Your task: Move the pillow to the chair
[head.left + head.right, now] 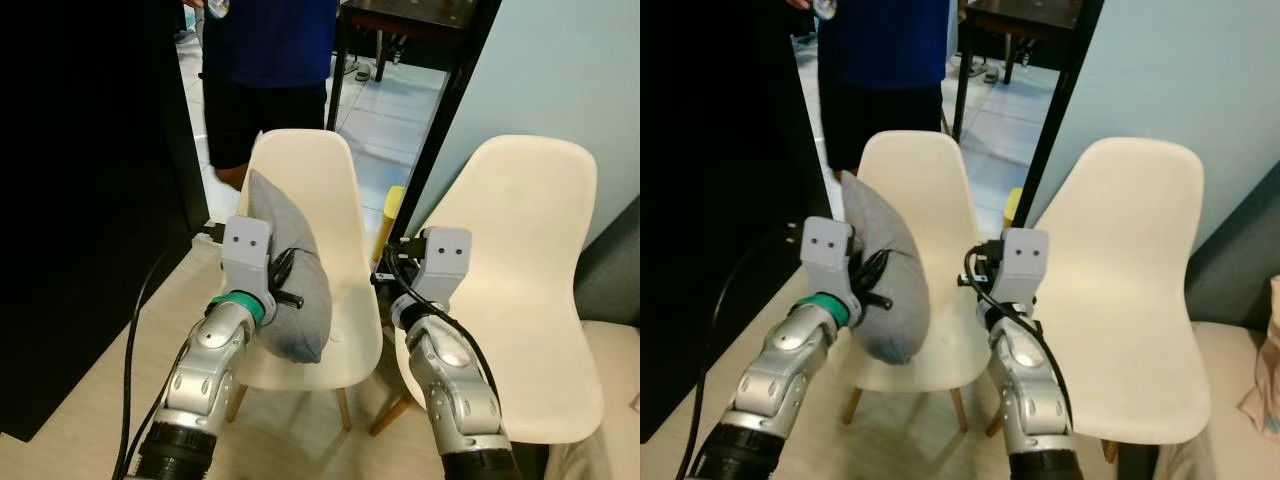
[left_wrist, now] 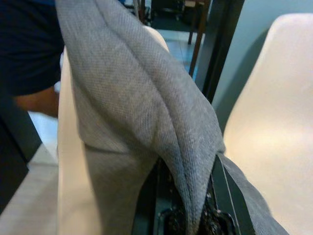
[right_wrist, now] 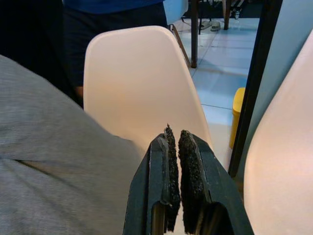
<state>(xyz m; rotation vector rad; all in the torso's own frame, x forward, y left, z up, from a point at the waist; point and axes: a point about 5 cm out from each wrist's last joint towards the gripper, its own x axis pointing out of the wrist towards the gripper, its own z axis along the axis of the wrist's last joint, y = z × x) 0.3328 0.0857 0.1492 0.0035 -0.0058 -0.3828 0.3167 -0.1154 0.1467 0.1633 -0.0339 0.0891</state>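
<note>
Two silver, jointed arms end in grey boxy wrist blocks with paired screws, the left arm (image 1: 205, 370) ringed by a green collar, the right arm (image 1: 455, 385) looped with black cable, each gripper's fingers (image 3: 172, 181) black, rough-padded.

wall (image 1: 560, 70): pale blue | floor (image 1: 375, 130): light tiles | black post (image 1: 450, 120) | second chair (image 1: 530, 280): cream

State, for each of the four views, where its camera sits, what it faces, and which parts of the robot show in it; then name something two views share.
Left eye: head camera, looking down at two cream chairs; both silver arms show.
Right eye: same head, same scene slightly shifted.
Left wrist: along the left gripper, clamped on the grey pillow.
Right wrist: along the right gripper, fingers together, facing the left chair.
Shared: both wrist views show the pillow and that chair.
</note>
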